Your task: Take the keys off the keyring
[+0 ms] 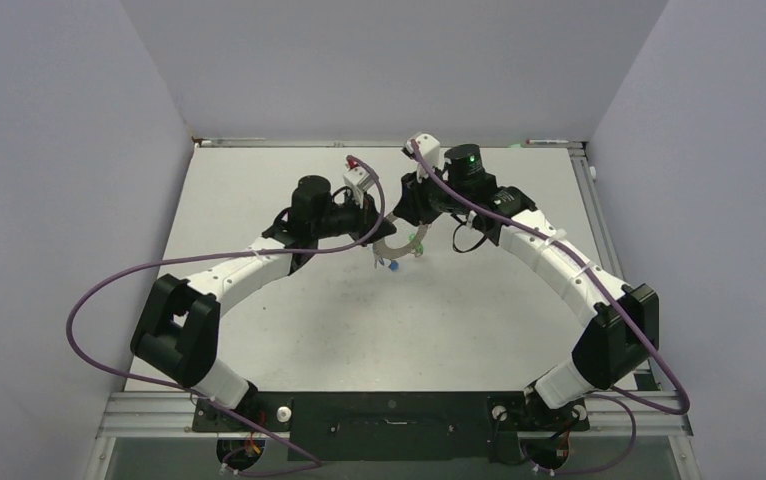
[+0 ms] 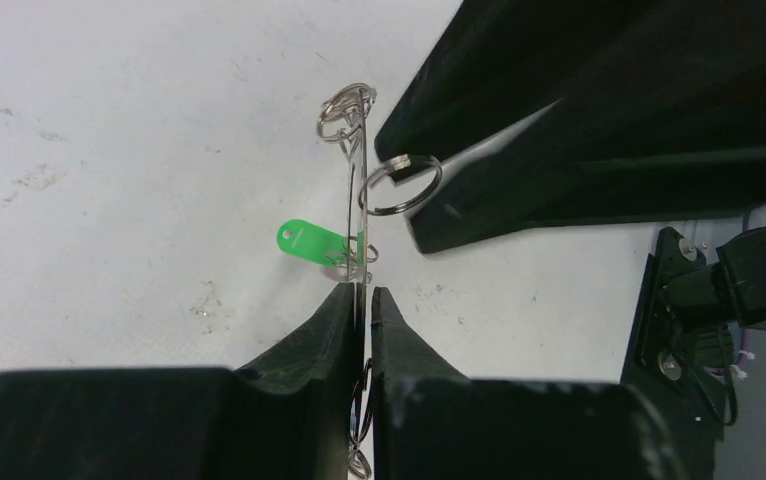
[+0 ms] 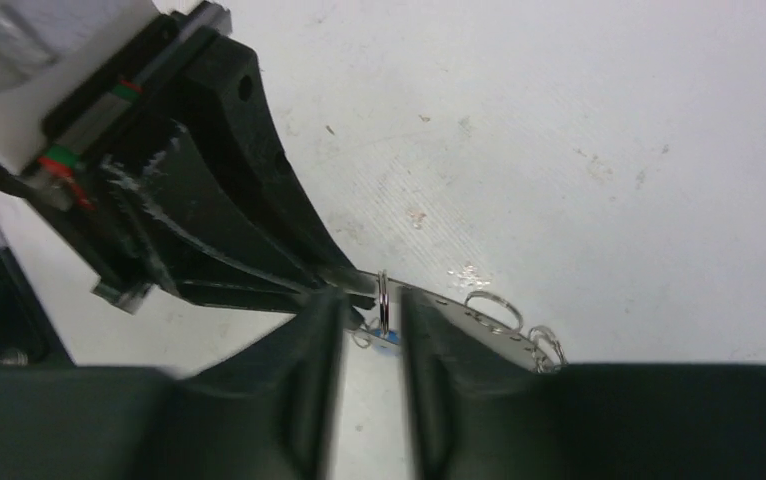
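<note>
L gripper (image 2: pixel 359 296) clamps the keyring (image 2: pixel 355 205) edge-on, steadying it so R gripper (image 3: pixel 371 305), jaws apart, can straddle 1 wire loop (image 3: pixel 383 285).

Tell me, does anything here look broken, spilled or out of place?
Nothing looks broken or spilled. The keyring stands edge-on, pinched in the left pincer, with a green key hooked on its rim. The table shows only faint scuffs.

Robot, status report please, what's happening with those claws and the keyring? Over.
Left claw shut on keyring edge. Right claw slightly open astride one wire loop. Green key, blue key attached. Nothing obstructing.
</note>
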Action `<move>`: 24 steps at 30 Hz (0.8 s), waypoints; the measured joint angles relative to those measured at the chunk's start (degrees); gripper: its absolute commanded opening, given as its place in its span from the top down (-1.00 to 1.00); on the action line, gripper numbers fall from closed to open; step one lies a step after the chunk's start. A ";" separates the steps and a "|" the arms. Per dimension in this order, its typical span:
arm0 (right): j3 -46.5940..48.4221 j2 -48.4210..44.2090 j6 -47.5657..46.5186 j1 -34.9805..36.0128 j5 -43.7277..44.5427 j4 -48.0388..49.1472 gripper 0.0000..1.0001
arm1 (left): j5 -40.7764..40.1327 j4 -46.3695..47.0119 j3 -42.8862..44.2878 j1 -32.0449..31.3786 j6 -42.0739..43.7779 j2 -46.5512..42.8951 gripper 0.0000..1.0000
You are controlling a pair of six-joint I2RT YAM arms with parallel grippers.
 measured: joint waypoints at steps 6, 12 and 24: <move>2.19 -0.11 1.07 -3.50 -6.01 0.96 -0.83 | 3.32 -0.15 0.04 3.32 -5.22 0.00 1.00; 0.37 -2.71 3.74 -13.35 -12.24 4.59 -0.79 | 9.38 6.47 -0.70 8.37 -15.72 -0.26 1.00; -10.60 -4.24 17.05 -14.88 -26.80 22.64 -0.95 | 17.75 33.03 -5.33 12.11 -39.58 -3.65 1.00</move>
